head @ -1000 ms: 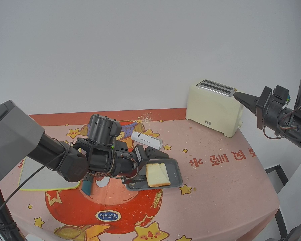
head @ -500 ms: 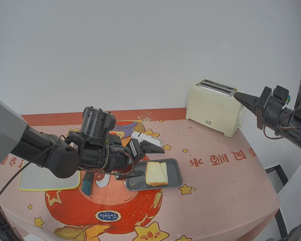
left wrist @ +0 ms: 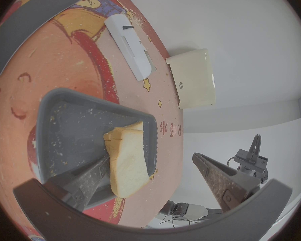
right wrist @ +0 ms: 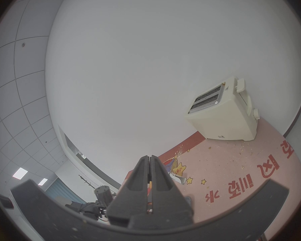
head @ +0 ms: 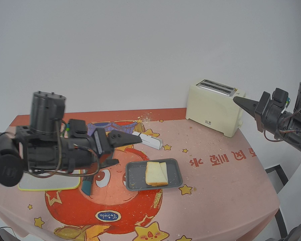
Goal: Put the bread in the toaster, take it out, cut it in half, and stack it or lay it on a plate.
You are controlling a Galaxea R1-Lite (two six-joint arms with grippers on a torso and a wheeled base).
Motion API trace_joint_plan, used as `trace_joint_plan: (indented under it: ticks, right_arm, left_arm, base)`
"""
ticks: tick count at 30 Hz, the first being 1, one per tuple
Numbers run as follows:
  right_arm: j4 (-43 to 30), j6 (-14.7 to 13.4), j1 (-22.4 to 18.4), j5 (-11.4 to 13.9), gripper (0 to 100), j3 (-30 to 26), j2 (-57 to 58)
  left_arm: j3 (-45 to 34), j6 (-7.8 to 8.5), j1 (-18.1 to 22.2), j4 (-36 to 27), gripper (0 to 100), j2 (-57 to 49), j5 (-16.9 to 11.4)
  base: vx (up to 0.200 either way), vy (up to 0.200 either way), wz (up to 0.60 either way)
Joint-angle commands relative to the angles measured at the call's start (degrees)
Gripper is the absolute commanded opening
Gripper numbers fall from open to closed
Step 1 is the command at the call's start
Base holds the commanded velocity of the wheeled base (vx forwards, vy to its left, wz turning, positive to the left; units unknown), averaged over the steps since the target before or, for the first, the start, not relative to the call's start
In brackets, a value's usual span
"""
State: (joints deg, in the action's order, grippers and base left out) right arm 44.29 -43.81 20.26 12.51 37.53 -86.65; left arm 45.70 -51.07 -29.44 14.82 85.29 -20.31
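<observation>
- Moving clear of the food looks like the job now, because the bread is cut in two and lies on the plate.
- To do this well, the left gripper should go up and back in a straight line. That way it will not bump the plate or push the two pieces apart.
- The left gripper's fingers are spread wide. They hold nothing and touch nothing.
- The bread lies in front of that gripper's tips and lower down, with one piece leaning on the other.
- The right gripper is pressed closed with nothing in it.
- The toaster stands near that gripper, in front of its tip. I see no bread in its slots.
</observation>
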Motion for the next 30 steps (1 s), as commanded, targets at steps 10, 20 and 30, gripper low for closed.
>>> trace_joint_plan:
  ticks: [10, 20, 30]
  right_arm:
    - [0.1, 11.38, 2.68, -0.91, 0, -8.09, -2.91]
    - [0.36, 19.82, 1.89, -9.08, 0, -8.79, -8.1]
    - [12.84, 29.14, -11.38, -16.11, 0, -6.95, -10.2]
  left_arm:
    - [-5.8, 16.0, 10.98, -6.3, 100, -21.65, 0.62]
    - [-8.96, 19.43, 12.65, -2.17, 100, -19.81, 0.62]
    - [-13.71, 30.59, 17.58, 16.11, 100, -22.36, 1.94]
  base:
    - [0.0, 0.0, 0.0]
    - [0.0, 0.0, 0.0]
    - [0.0, 0.0, 0.0]
